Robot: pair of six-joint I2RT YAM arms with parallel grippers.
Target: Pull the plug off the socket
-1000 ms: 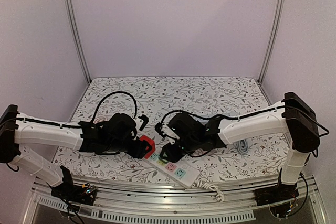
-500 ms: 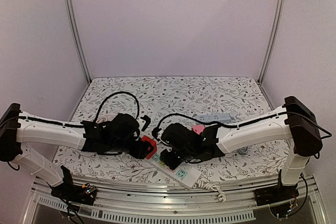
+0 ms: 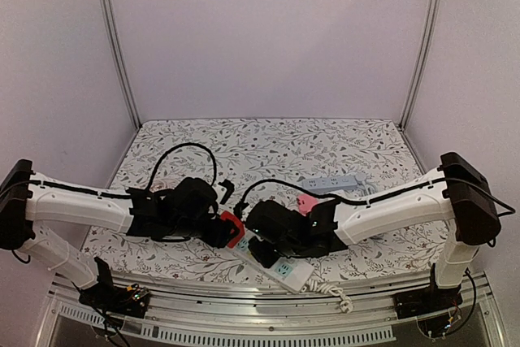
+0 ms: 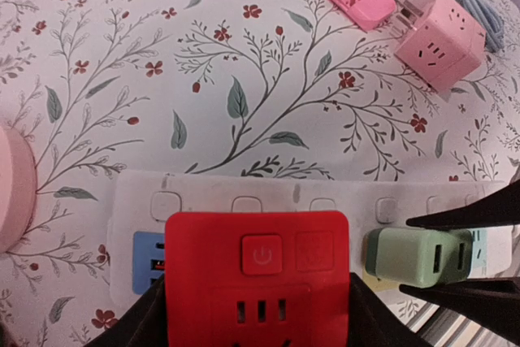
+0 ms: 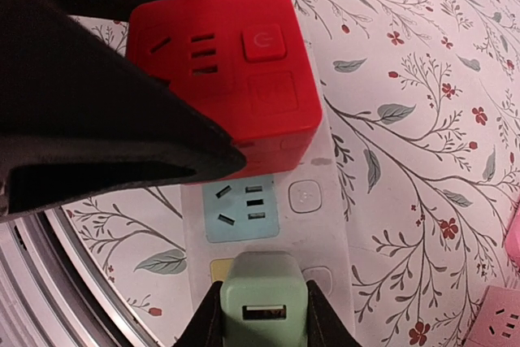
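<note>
Pinching green plug [image 5: 262, 288] in right gripper [image 5: 264, 318]; clamping red cube [image 4: 256, 262] in left gripper [image 4: 256, 321], pinning white strip [image 4: 138, 193] down; best pulling straight up, no sideways twisting.

Power strip [image 5: 307, 197]: white, lying flat. Green USB plug [image 5: 264, 298]: upright, seated in strip, between right fingers [image 5: 207, 331]. Red cube adapter [image 4: 257, 270]: seated alongside, between left fingers [image 4: 138, 331].
</note>
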